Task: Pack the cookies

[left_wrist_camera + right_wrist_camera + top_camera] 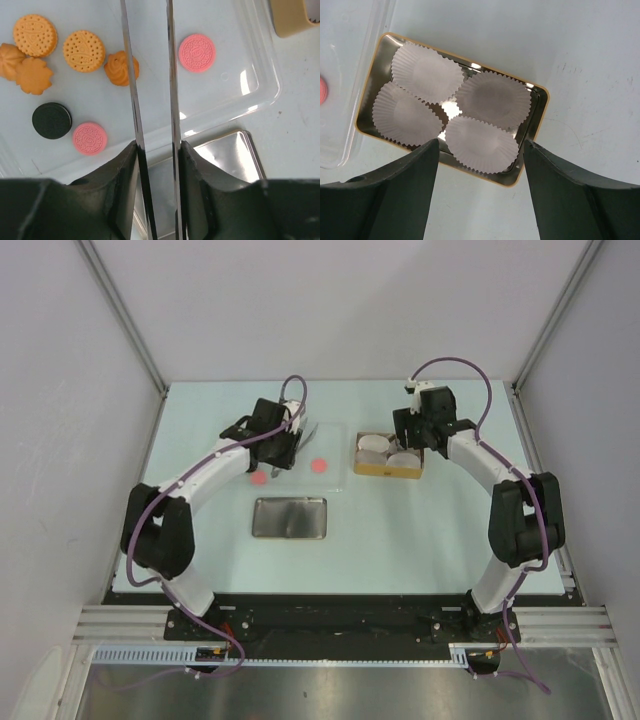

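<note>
Top view: the cookies (319, 465) lie flat, faces up, in a clear tray (337, 440) at the middle of the counter (200, 410); two pink ones show here, the others are hidden under the left arm; the tray's long axis runs left to right. A metal tray (290, 518) sits nearer, long axis also left to right, with a strip of bare counter between the two. A gold tin (388, 472) stands just right of the clear tray. The left end effector (285, 455) hangs over the clear tray; the right end effector (408, 438) hangs over the far edge of the tin.

Left wrist view: eight cookies show: five orange, one black, two pink; the round ones have no long axis. One pink cookie lies alone toward the tin, near the tray's right wall, bare floor all round it; the others cluster on the left. Embossed relief on the pink faces is too small to read. Two thin metal blades (131, 75) extend from the end effector, apart and parallel, released, only tray floor between them; one blade crosses an orange swirl cookie.

Right wrist view: four white paper cups (426, 70) fill the tin, edges overlapping; the fingers (395, 200) stand wide, released, grasping nothing.
</note>
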Tool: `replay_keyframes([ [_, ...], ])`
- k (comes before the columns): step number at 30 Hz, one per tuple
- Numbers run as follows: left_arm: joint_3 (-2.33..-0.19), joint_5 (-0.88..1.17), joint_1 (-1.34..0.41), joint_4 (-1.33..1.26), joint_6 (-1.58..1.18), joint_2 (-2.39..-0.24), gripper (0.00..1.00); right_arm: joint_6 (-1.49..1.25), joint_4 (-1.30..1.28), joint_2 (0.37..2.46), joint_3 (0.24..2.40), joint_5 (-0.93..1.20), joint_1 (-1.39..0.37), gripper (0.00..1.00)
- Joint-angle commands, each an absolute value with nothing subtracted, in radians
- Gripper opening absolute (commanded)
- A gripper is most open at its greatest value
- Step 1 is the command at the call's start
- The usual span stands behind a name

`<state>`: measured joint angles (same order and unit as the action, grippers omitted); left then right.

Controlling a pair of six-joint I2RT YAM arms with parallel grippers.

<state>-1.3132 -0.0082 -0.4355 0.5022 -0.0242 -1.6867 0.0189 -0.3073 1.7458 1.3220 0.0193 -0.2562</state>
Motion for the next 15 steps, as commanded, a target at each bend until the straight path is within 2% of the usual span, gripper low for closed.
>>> replay_keyframes([
  [1, -1.287, 0.057, -0.403, 0.528, 0.063, -1.625, 0.40, 0.017, -0.273, 1.689, 1.313, 0.038, -0.250, 0.72],
  [15, -1.216, 0.078, -0.388, 0.529, 0.241, -1.569, 0.43, 0.011, -0.265, 1.677, 1.295, 0.064, -0.249, 0.72],
])
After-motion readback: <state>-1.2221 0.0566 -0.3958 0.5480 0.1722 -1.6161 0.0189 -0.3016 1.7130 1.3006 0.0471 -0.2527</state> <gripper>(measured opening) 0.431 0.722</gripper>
